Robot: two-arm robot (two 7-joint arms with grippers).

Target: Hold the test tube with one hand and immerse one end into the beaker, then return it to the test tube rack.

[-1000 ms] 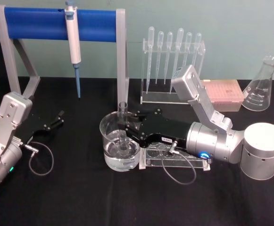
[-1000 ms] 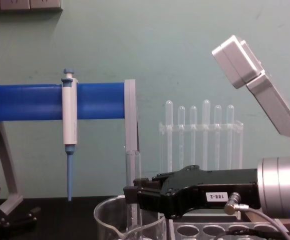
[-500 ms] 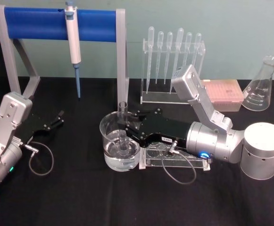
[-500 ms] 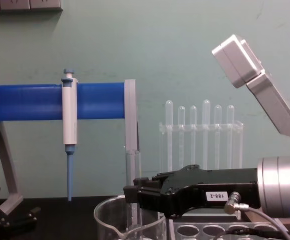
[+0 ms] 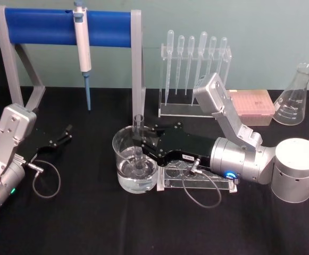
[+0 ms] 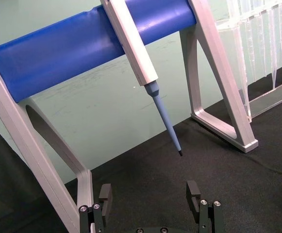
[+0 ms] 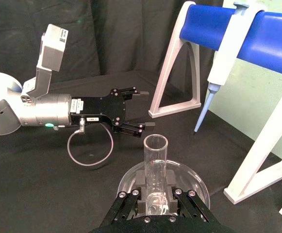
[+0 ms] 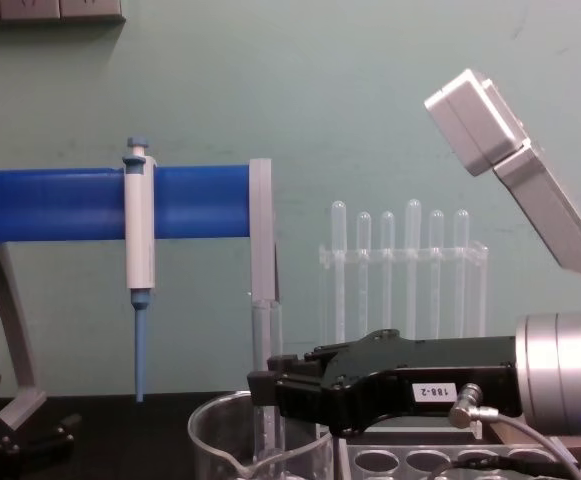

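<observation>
My right gripper (image 5: pixel 143 141) is shut on the test tube (image 5: pixel 139 125), a clear glass tube held upright with its lower end down inside the beaker (image 5: pixel 123 171). The beaker is a wide clear glass with liquid at its bottom, standing at the table's middle. From the right wrist the test tube (image 7: pixel 155 160) rises between the black fingers (image 7: pixel 131 199) over the beaker (image 7: pixel 131 177). From the chest the right gripper (image 8: pixel 262 388) crosses above the beaker (image 8: pixel 220 440), and the test tube (image 8: pixel 265 335) stands up behind it. My left gripper (image 5: pixel 66 133) rests open at the left, holding nothing.
A blue-barred stand (image 5: pixel 42 27) with a hanging white-and-blue pipettor (image 5: pixel 82 48) stands behind. A rack of plastic pipettes (image 5: pixel 194 69), a pink tip box (image 5: pixel 250 106) and a conical flask (image 5: pixel 295 98) sit at the back right. A clear tube rack (image 5: pixel 197 178) lies beside the beaker, under my right arm.
</observation>
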